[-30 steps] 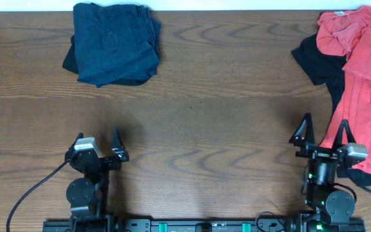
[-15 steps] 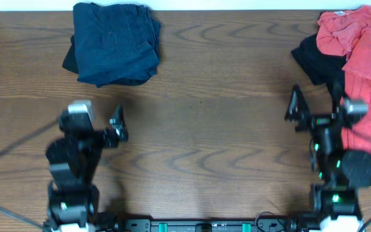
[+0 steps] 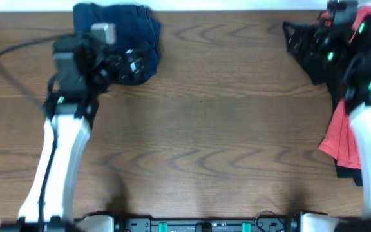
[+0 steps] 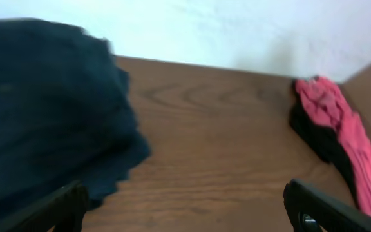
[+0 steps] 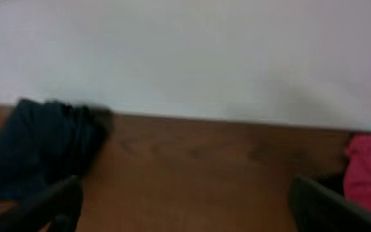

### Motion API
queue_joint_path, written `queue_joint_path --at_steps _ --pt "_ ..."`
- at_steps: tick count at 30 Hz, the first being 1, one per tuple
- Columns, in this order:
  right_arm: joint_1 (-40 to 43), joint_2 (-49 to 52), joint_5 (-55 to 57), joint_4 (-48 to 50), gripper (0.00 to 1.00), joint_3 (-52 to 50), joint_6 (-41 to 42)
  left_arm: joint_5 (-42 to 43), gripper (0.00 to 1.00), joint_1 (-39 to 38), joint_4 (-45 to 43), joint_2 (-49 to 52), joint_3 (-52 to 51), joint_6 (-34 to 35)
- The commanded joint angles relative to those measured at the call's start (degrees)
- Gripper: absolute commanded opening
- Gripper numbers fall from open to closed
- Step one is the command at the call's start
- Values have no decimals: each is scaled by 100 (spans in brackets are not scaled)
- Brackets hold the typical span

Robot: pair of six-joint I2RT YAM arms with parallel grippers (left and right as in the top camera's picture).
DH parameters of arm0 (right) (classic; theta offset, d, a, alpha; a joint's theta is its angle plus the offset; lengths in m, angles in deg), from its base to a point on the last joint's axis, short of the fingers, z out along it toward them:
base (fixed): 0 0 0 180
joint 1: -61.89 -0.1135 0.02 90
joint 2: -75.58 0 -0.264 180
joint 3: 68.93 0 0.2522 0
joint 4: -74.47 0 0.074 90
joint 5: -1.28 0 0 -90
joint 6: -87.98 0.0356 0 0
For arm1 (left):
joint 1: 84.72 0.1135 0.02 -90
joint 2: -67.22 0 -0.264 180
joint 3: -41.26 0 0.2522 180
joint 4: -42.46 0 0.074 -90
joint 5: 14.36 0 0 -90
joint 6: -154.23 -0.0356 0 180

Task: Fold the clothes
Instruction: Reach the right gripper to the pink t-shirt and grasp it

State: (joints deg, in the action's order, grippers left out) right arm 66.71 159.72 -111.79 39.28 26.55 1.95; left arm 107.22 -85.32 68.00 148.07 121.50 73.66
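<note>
From where I stand, the left gripper (image 3: 133,61) hangs over the near edge of the navy garment (image 3: 118,19) at eleven o'clock, with its jaws spread wide and nothing in them. The right gripper (image 3: 300,45), blurred, is up at one o'clock, also wide open and empty. Beside it the coral-red T-shirt (image 3: 339,138) trails down the three o'clock edge over a black garment (image 3: 348,171). Open wood of the table (image 3: 224,129) runs from the centre to six o'clock.

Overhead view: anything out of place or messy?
The coral-red shirt lies bunched and unfolded at the right side of the table, over a black garment. The navy garment at far left looks roughly folded. Nothing spilled or damaged.
</note>
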Motion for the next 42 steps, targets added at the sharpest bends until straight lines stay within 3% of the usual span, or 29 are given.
queue_joint_path --at_steps 1,4,9,15,20,28,42 --pt "280 756 -162 -656 99 1126 -734 258 98 -380 -2 490 396 76" --pt "603 1377 -157 -1095 99 1805 -1049 275 98 -605 -219 826 393 173" --pt "1038 1757 131 -962 99 1867 -1475 284 98 -789 -144 1211 389 455" --pt "1679 2297 1609 -1104 99 1867 -1298 286 98 -800 184 1611 389 610" --pt "2227 2835 1705 -1176 90 1867 -1296 275 98 -802 275 1978 389 612" --pt "2835 3661 1445 -1062 86 1867 -1169 225 98 -802 299 2201 367 612" --pt "2964 4529 1255 -551 60 1867 -1174 138 98 -813 343 2201 345 610"
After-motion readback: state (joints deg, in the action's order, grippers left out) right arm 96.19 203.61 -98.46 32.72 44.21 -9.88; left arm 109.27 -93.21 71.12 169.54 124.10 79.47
